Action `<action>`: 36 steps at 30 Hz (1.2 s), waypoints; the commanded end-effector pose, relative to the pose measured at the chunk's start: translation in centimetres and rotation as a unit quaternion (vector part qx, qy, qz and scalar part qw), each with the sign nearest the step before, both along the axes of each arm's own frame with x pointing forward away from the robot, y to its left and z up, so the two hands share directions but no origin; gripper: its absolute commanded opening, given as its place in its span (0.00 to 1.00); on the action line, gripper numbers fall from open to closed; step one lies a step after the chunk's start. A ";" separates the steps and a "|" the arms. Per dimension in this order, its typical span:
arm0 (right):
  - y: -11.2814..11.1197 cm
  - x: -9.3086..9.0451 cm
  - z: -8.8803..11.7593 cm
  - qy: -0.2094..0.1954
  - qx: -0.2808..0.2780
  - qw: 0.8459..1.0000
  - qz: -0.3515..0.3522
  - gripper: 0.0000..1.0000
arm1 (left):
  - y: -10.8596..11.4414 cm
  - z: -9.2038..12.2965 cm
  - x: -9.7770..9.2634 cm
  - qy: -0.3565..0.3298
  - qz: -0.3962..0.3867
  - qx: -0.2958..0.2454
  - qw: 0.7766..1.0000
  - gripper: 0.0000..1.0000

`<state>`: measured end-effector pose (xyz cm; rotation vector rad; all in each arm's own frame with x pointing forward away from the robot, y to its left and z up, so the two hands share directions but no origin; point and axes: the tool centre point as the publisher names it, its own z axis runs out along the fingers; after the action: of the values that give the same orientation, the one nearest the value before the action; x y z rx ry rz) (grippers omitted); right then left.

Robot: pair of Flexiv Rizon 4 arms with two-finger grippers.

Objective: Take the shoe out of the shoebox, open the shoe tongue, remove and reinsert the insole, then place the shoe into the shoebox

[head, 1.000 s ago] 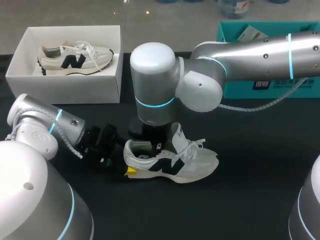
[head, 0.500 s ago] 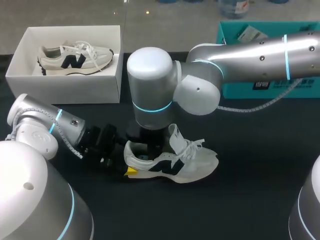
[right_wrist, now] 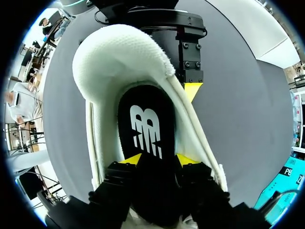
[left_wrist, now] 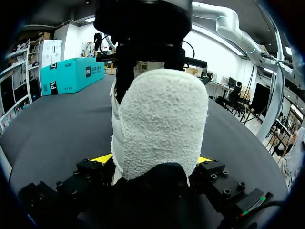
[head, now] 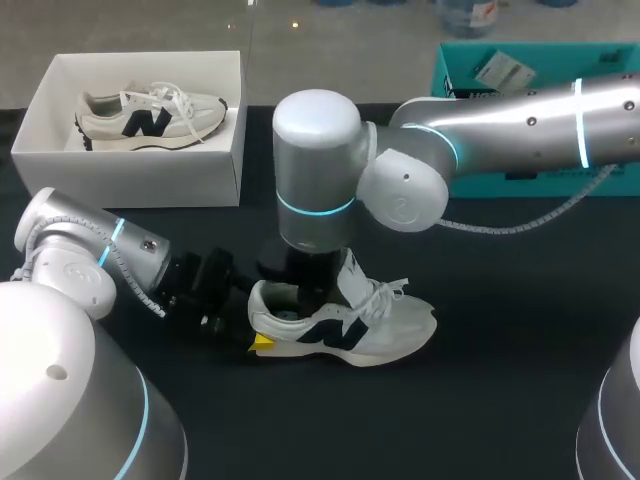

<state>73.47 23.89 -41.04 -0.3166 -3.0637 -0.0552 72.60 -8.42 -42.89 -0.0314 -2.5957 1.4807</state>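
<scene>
On the black table (head: 520,400): we see the white sneaker (head: 385,325) lying near the middle, upright on its sole, with its toe towards our right side and its heel towards our left.
Left gripper (left_wrist: 155,160): it comes in low from our left and is clamped on the sneaker's heel. We see a yellow tip pressed against each side of the terry-lined heel.
Right gripper (right_wrist: 157,161): it hangs straight down from our right arm into the shoe's opening, with its yellow tips down on the insole. We cannot tell whether it pinches the insole or only rests there.
Insole (right_wrist: 145,121): black with a white logo, it lies inside the sneaker, just ahead of our right gripper.
Tongue (head: 352,275): it stands pulled up and forward, leaving the opening wide.
Laces (head: 385,292): they lie loose over the front of the shoe.
Shoebox (head: 215,170): white and open, it sits at the far left of the table, well apart from the sneaker we hold.
Second sneaker (head: 150,117): it lies inside the shoebox.
Teal box (head: 455,70): it stands at the far right, behind our right arm.
</scene>
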 end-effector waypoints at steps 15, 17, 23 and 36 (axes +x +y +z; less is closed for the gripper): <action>0.2 -0.2 -5.3 0.085 0.025 0.996 -0.012 0.00 | -0.1 -0.2 0.0 0.000 -0.001 0.001 1.000 0.00; 0.3 -0.5 -4.9 0.093 0.025 0.995 -0.015 0.00 | -0.1 -0.2 0.0 0.000 -0.001 0.001 1.000 0.00; 0.6 -0.8 -3.3 0.114 0.020 0.993 -0.009 0.00 | -0.1 -0.2 0.0 0.000 -0.001 0.001 1.000 0.00; 0.6 -1.0 0.7 0.079 0.004 0.997 -0.001 0.00 | -0.1 -0.2 0.0 0.000 -0.001 0.001 1.000 0.00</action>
<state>73.18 23.94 -40.72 -0.3073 -2.8958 -0.0534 72.51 -8.37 -42.84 -0.0337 -2.5943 1.4812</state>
